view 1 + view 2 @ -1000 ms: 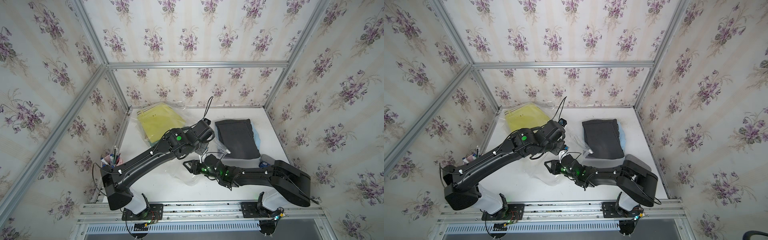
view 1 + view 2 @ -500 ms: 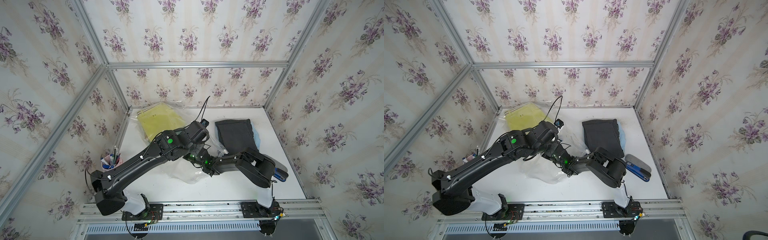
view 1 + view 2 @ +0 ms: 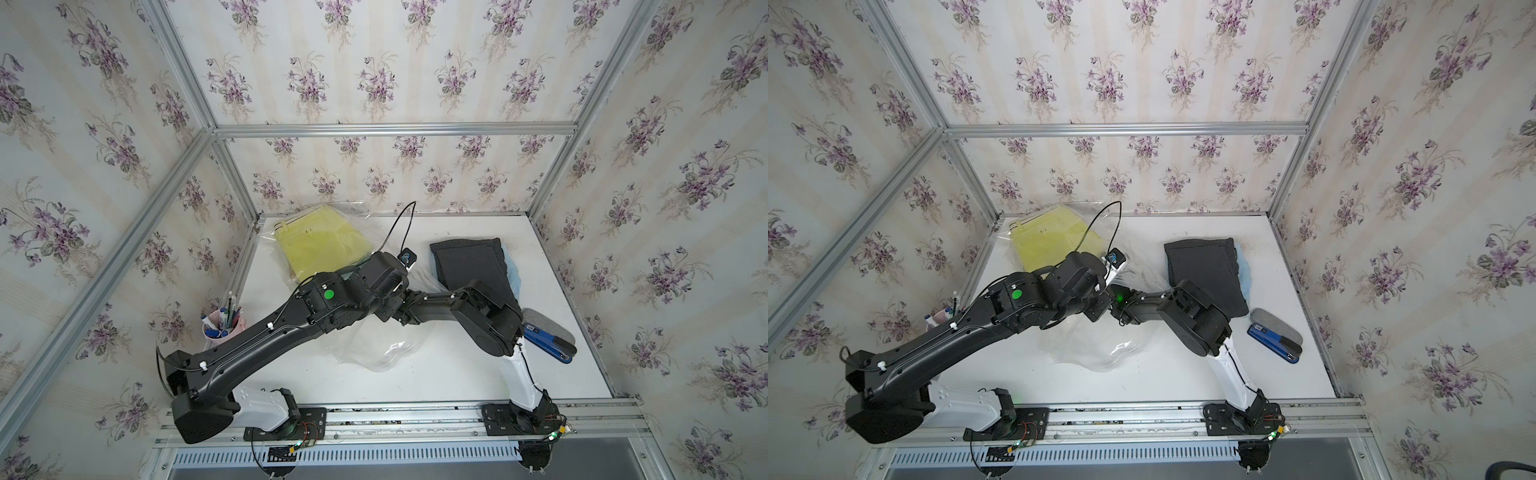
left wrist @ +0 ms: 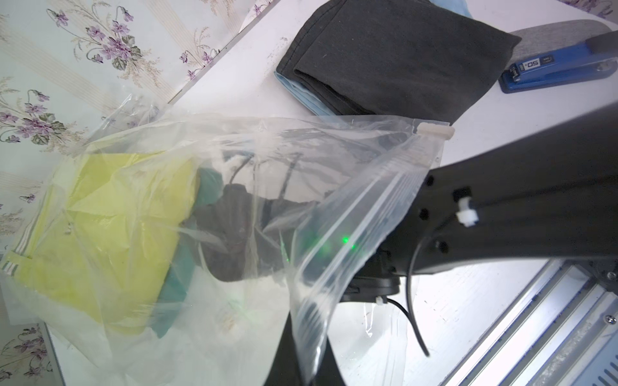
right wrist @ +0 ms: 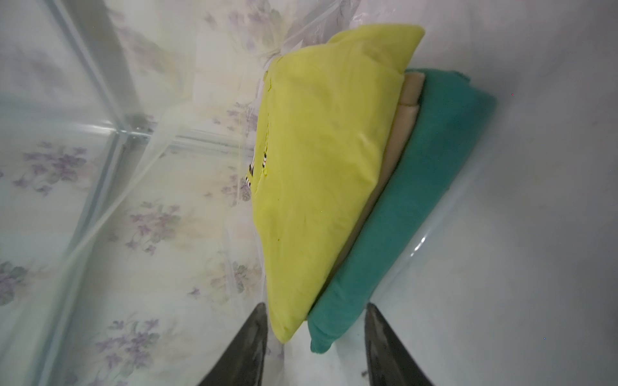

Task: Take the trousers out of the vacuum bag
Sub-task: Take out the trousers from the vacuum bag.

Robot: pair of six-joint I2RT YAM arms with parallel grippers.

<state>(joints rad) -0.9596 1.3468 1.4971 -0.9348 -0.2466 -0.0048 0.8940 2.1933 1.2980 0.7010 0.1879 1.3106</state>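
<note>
White desk (image 3: 457,374) inside aluminium-framed enclosure; floral wallpaper on every wall.

On far-left part of desk: vacuum bag (image 3: 386,353), clear and crinkled, closed end toward far-left corner, mouth toward desk centre. Inside bag, flat stack of three: yellow-green trousers (image 5: 317,167) on top, tan trousers (image 5: 404,100) in middle, teal trousers (image 5: 384,234) at bottom. Outside bag, on far-right part of desk: black trousers (image 3: 469,266) laid over light blue trousers (image 3: 513,276), with only a blue edge exposed.

Left arm (image 3: 257,353): reaches across to bag mouth. Left jaws: fully closed on upper lip of bag at zip strip (image 4: 364,220); holds lip raised off desk, mouth gaping. White slider (image 4: 434,130) at end of strip nearest black trousers.

Right arm (image 3: 486,320): passes through raised mouth into bag. Right jaws: about half open, inside bag, fingers (image 5: 250,351) set either side of near corner of stack. Corner tips of yellow-green and teal layers between fingers; no clamp on cloth.

Near right edge of desk: blue stapler (image 3: 542,337) beside grey pad (image 3: 540,320). At left edge: pink cup (image 3: 220,328) of pens.
</note>
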